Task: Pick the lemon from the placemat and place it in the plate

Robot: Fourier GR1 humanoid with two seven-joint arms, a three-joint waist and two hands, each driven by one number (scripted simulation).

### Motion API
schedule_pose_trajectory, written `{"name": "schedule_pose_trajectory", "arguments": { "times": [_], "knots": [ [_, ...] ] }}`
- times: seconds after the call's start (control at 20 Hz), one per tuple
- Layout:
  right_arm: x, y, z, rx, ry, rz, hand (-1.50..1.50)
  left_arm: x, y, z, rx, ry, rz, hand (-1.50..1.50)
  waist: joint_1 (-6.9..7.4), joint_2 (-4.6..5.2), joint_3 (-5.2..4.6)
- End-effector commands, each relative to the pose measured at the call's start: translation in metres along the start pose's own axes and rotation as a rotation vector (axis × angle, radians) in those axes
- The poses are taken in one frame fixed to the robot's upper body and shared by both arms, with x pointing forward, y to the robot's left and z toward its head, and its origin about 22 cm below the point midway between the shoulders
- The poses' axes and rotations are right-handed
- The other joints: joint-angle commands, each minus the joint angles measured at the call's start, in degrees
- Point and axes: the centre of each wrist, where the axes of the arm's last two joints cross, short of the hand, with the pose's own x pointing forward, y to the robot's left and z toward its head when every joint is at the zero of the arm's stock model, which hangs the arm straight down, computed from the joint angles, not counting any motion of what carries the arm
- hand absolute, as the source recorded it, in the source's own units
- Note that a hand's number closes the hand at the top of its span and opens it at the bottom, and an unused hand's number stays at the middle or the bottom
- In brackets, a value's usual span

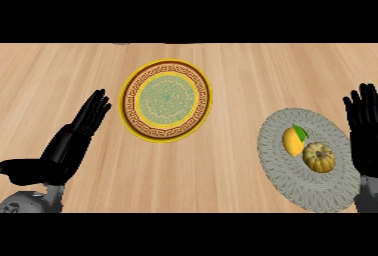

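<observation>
Nothing lifted yet: the lemon [294,141] lay on the grey placemat [277,170] by the right edge of the counter [221,175], leaf end toward the far edge, with a small ribbed gourd [319,157] just beside it. The right hand [363,125] stood at that edge, fingers straight and holding nothing, just beside the mat, so likely the one to reach. The left hand [81,127] rested open and empty toward the left edge. The patterned plate [167,100] sat bare mid-counter, well apart from the mat.
</observation>
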Motion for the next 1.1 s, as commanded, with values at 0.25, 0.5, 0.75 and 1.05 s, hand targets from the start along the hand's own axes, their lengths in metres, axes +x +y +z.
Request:
{"name": "schedule_pose_trajectory", "arguments": {
  "times": [0.25,0.5,0.75,1.05],
  "knots": [
    [0.023,0.109,-0.032,0.512,-0.161,0.139,1.5,0.049,0.021,-0.038,0.087,-0.123,-0.165,0.0,7.42,1.03,-0.86],
    [-0.054,0.093,0.004,0.223,-0.042,0.695,1.5,0.036,0.026,-0.032,0.088,-0.06,-0.146,0.0,5.06,0.89,-1.02],
    [-0.083,0.145,0.016,0.094,-0.134,0.408,-1.5,0.041,0.042,-0.04,0.147,-0.028,-0.131,0.0,2.55,0.47,-0.82],
    [-0.058,0.107,0.005,0.049,-0.27,0.414,-1.5,0.055,0.052,-0.033,0.164,-0.028,-0.154,0.0,1.32,-0.09,-0.94]
  ]
}}
